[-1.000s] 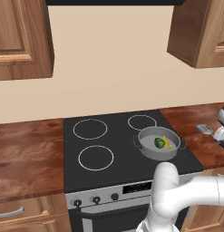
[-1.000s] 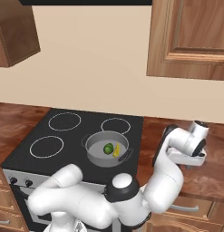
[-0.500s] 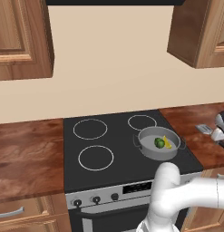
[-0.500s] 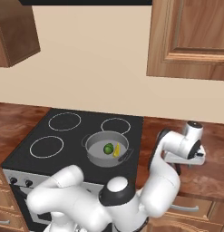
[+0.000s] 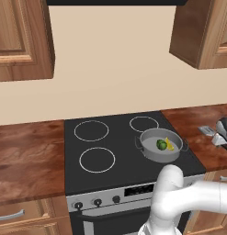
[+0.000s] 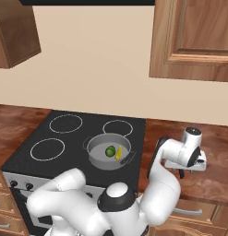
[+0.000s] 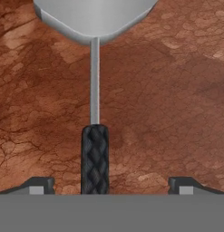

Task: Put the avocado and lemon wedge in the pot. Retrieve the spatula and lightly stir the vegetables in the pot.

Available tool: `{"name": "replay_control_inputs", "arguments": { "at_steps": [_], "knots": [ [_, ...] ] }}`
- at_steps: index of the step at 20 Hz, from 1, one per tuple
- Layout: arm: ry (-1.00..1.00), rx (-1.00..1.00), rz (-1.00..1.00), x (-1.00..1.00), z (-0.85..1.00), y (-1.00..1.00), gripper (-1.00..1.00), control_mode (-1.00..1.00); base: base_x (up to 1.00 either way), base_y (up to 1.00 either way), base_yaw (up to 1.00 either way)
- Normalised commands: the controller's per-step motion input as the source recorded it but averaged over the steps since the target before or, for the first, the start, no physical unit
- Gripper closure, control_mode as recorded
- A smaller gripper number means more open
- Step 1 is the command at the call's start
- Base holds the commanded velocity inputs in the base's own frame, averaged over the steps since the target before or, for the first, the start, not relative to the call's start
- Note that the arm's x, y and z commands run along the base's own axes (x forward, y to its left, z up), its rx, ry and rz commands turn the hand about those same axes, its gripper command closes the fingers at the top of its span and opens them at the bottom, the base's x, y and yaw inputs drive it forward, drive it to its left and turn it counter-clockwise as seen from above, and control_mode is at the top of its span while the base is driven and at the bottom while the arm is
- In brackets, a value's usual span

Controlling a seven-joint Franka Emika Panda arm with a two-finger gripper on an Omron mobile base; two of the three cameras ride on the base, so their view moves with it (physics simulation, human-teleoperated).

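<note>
Avocado [image 5: 161,145] and lemon wedge [image 5: 169,143] sit side by side in the pot [image 6: 93,152] on the stove's front right burner, so that half looks done. Step in hand: fetch the spatula [image 7: 94,158]. It lies flat on the wooden counter [image 7: 168,90] right of the stove, near its front edge: grey blade, thin shank, black textured grip. Gripper [image 7: 111,186] hangs straight above the grip with fingers spread wide, holding nothing, one tip each side.

To do it well:
- grip sits left of jaw centre, so shift over first
- descend straight and close across the black grip, not the shank
- lift level.
</note>
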Motion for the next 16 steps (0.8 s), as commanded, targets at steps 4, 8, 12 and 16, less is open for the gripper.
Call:
{"name": "replay_control_inputs", "arguments": {
  "at_steps": [4, 8, 12, 16],
  "knots": [
    [0.0, 0.0, 0.0, 0.0, -0.02, 0.0, -1.0, -1.0, 0.0, 0.0, 0.0],
    [0.0, 0.0, 0.0, 0.0, 0.0, 0.0, -1.0, -1.0, 0.0, 0.0, 0.0],
    [0.0, 0.0, 0.0, 0.0, 0.0, 0.01, -1.0, -1.0, 0.0, 0.0, 0.0],
    [0.0, 0.0, -0.01, 0.0, 0.0, 0.16, 1.0, -1.0, 0.0, 0.0, 0.0]
  ]
}}
